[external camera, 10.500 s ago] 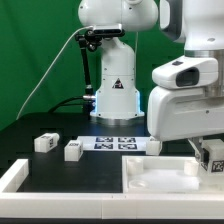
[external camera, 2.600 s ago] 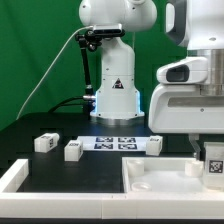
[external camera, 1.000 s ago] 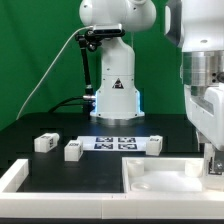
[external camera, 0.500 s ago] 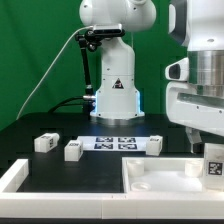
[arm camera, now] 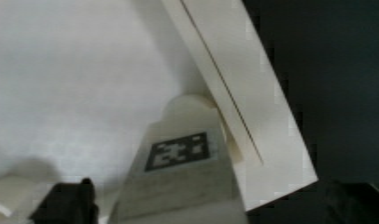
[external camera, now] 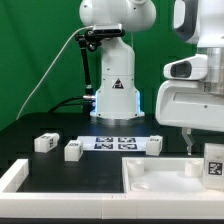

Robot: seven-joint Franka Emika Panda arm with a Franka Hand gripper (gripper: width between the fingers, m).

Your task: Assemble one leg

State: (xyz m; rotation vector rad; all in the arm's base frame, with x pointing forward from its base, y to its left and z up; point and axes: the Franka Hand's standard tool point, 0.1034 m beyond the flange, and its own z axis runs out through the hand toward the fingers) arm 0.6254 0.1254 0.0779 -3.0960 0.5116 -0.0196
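One leg [external camera: 212, 165], a small white block with a square tag, stands upright at the corner of the large white panel [external camera: 160, 182] by the exterior view's right edge. My gripper [external camera: 210, 150] hangs over it, jaws open, and one dark finger [external camera: 188, 142] shows apart from the leg. In the wrist view the leg [arm camera: 182, 150] sits by the panel's raised edge [arm camera: 239, 90], between my gripper's [arm camera: 189, 208] fingers. One finger [arm camera: 70, 203] shows with a gap to the leg; the other finger is hidden. Three more legs [external camera: 45, 143] [external camera: 72, 150] [external camera: 153, 146] lie on the black table.
The marker board [external camera: 115, 142] lies on the table in front of the robot's base [external camera: 115, 95]. A white raised rim [external camera: 12, 178] runs along the table's front left. A green curtain hangs behind.
Over the last second my wrist has turned from side-on to face-on above the leg. The leg has stayed at the panel's corner. The other legs have not moved.
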